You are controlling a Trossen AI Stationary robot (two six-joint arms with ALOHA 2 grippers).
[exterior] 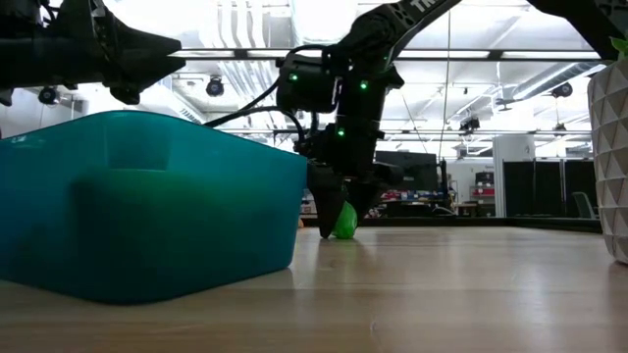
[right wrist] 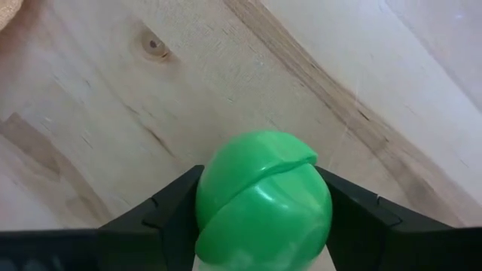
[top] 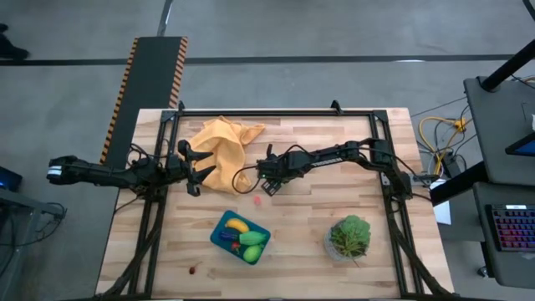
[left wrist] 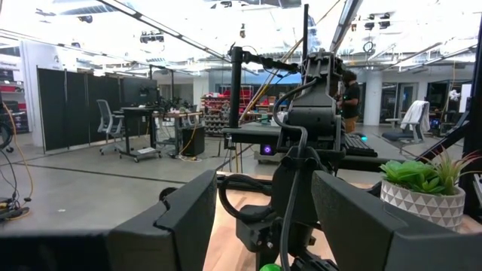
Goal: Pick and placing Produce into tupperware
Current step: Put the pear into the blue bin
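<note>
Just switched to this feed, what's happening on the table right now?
The right gripper is down on the wooden table, its fingers on either side of a green toy piece beside the orange cloth. The teal tupperware already holds a banana and other produce. The left gripper hangs open over the cloth's edge.

The wooden surface carries a teal tupperware; beyond it an orange cloth, beside it a potted plant, between them a green produce piece and a pink bit.
</note>
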